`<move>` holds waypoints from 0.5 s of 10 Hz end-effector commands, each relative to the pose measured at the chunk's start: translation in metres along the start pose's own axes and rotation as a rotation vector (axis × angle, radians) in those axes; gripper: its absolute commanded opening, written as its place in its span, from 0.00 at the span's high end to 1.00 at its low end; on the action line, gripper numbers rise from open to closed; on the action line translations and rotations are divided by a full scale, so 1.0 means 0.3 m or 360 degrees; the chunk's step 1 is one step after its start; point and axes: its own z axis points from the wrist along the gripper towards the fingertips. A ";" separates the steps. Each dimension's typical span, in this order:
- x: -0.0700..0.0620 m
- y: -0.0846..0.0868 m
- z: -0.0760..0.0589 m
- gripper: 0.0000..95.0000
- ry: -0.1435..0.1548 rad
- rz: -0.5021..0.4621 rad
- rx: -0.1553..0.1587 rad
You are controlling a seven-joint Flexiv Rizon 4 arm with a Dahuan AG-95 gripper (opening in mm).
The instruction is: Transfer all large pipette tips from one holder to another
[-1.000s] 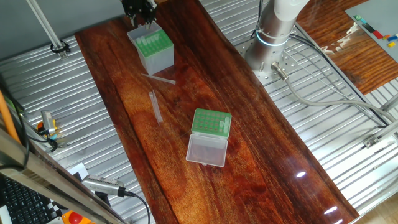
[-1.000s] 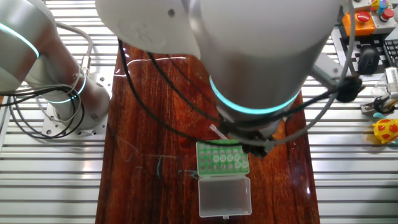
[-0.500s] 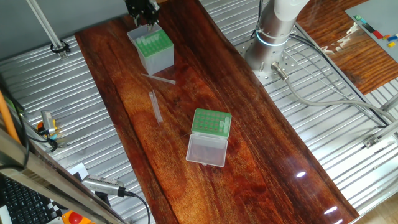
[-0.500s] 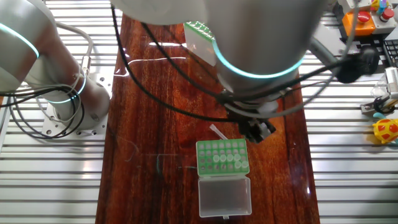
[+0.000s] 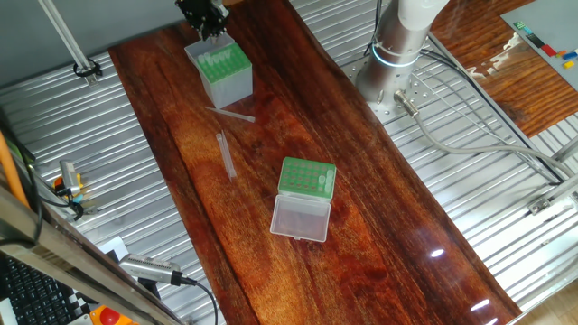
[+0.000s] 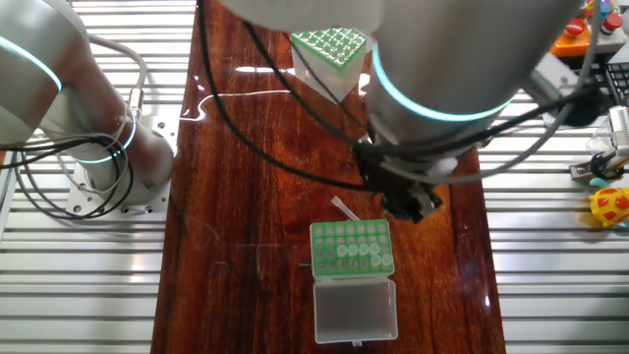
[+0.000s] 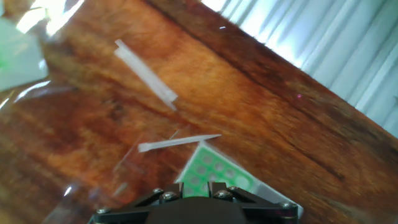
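Reddish wood tabletop (image 5: 298, 117) runs diagonally across one fixed view, upper left to lower right, w/ ribbed metal either side. Arm base (image 5: 397, 41) sits upper right of that frame; in the other fixed view the arm body fills the top centre and hides much.

Tall translucent box (image 5: 219, 70) w/ green perforated insert stands upper left in one fixed view. Gripper (image 5: 202, 13) hangs right above it, at the frame's top edge. Low green rack (image 5: 307, 178) is centre frame, its clear lid (image 5: 300, 218) flipped open flat toward bottom of frame. In the other fixed view the rack (image 6: 352, 248) shows pale tips seated in some centre holes, count unclear.

Three loose pipette tips lie on the wood between box and rack: two side by side left of centre, long axes roughly up-down in frame; one (image 5: 231, 113) just below the box, axis near horizontal. Hand view shows all three, upper left (image 7: 147, 74) and centre (image 7: 177, 143), plus green insert (image 7: 214, 174) at bottom centre close under the fingers.

Key relation: box directly under claw; rack well apart, toward frame centre/lower right. Loose tips lie nearer the claw than the rack's tips do, flat on wood, so prob. harder to pinch than upright ones.

Claw state: slightly open, gap visible between fingertips; no tip seen in it.
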 end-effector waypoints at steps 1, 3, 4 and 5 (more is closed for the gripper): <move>-0.094 0.299 0.109 0.80 0.0002 0.0024 0.0055; -0.127 0.358 0.125 0.80 0.0011 0.0092 0.0119; -0.127 0.358 0.125 0.80 -0.0005 0.0006 0.0116; -0.127 0.358 0.125 0.80 0.0002 -0.0103 0.0098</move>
